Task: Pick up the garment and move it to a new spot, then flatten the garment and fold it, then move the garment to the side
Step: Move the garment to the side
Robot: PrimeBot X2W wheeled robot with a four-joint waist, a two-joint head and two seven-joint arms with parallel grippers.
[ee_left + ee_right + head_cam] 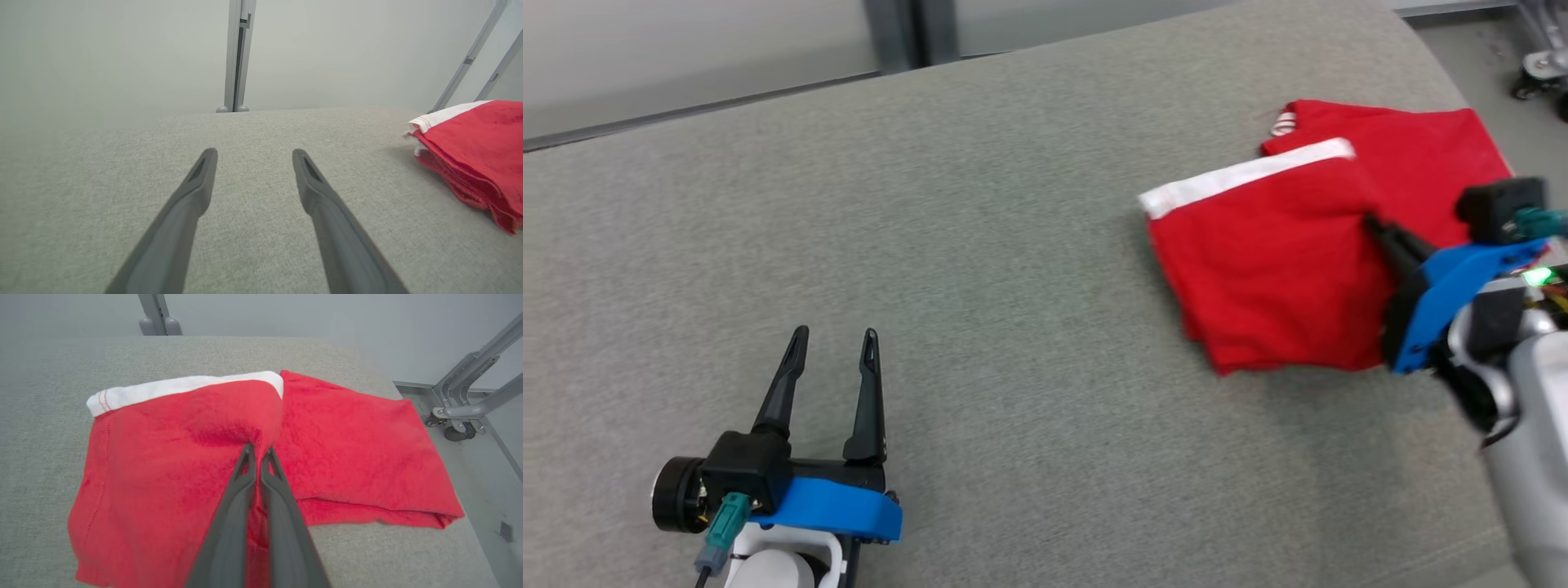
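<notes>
Left gripper (836,335) is the item closest to the head camera, at 7 o'clock in that view, low over the grey fabric worktop (1013,269). Its two dark fingers (867,392) point toward 12 o'clock, spread wide, with nothing between them. In the left wrist view these fingers frame bare worktop, and the garment (474,139) lies at 3 o'clock, well apart from them. The garment (1282,269) is a red cloth item folded into layers, with a white band (1241,173) along its 11 o'clock edge. It lies on the worktop at 2 o'clock in the head view, near the worktop's right-hand edge. The right gripper (1376,222) reaches in from 4 o'clock, blue bracket and pale forearm behind it. In the right wrist view the right gripper's fingers (229,522) are pressed together at the tips on a raised pinch of red cloth near the garment's middle, with fabric bunched just past them. A second folded panel extends toward 3 o'clock, ending close to the worktop edge. Beyond that edge, at 2 o'clock, a grey wheeled frame (453,433) stands on the floor. A grey upright post (236,57) rises at 11 o'clock behind the worktop.
</notes>
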